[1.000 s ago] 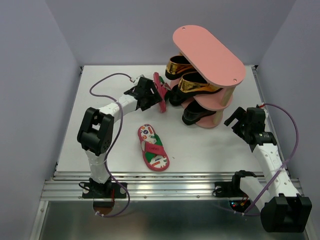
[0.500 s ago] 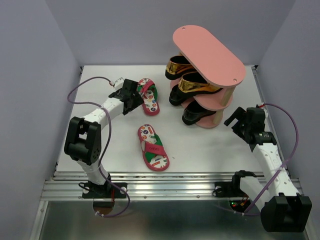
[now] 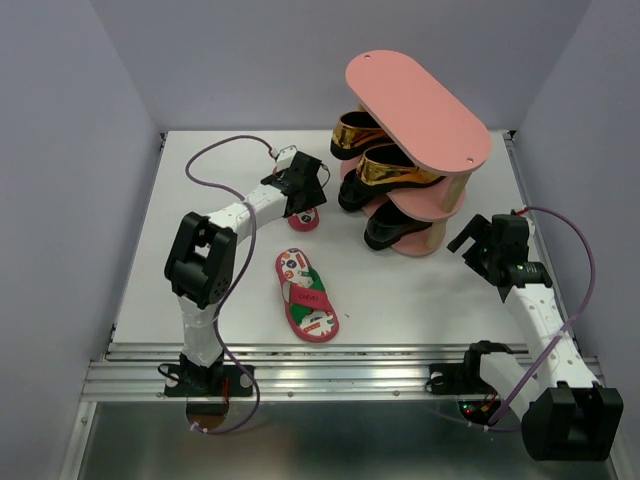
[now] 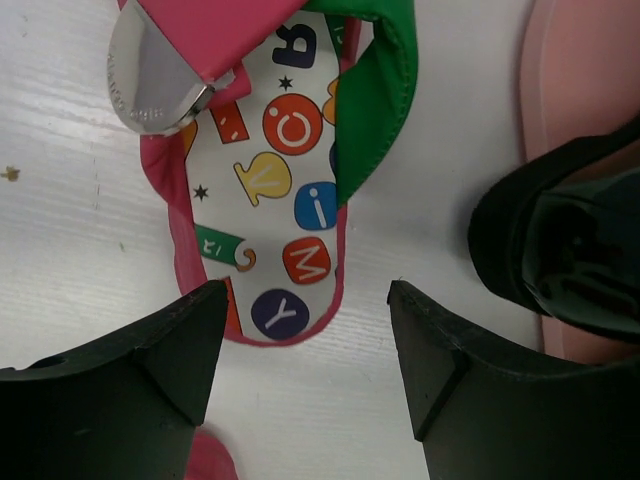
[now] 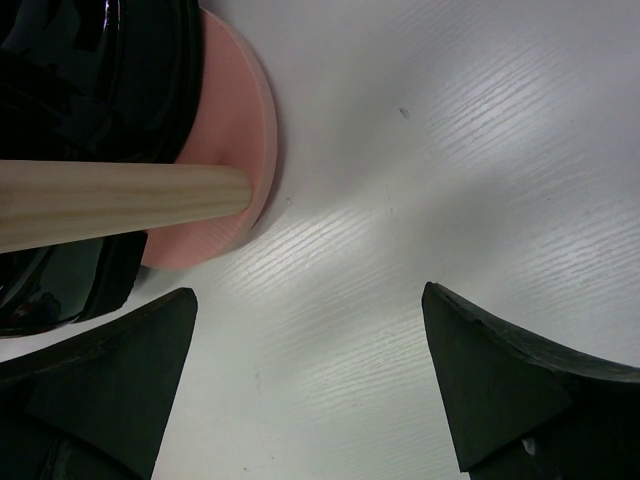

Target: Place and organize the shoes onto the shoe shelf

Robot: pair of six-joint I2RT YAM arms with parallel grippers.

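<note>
One pink flip-flop [image 4: 290,190] lies flat on the table, printed footbed up, with its red and green straps showing. My left gripper [image 4: 305,300] hovers open over its end, nothing between the fingers. From above, this gripper [image 3: 306,198] covers most of that flip-flop [image 3: 303,219]. The second flip-flop [image 3: 307,295] lies nearer the front. The pink shoe shelf [image 3: 415,108] holds two gold loafers [image 3: 385,165] and, below them, two black loafers [image 3: 395,228]. My right gripper [image 3: 478,240] is open and empty beside the shelf's lowest board [image 5: 225,140].
A black loafer [image 4: 560,250] on the lowest board sits just right of the left gripper. A wooden post [image 5: 110,200] of the shelf crosses the right wrist view. Purple cables loop from both arms. Grey walls close in the table on three sides.
The flip-flop, held on edge near the shelf a second ago, now lies flat on the table. My left arm swung left, then came back over it. The right arm stayed put.
</note>
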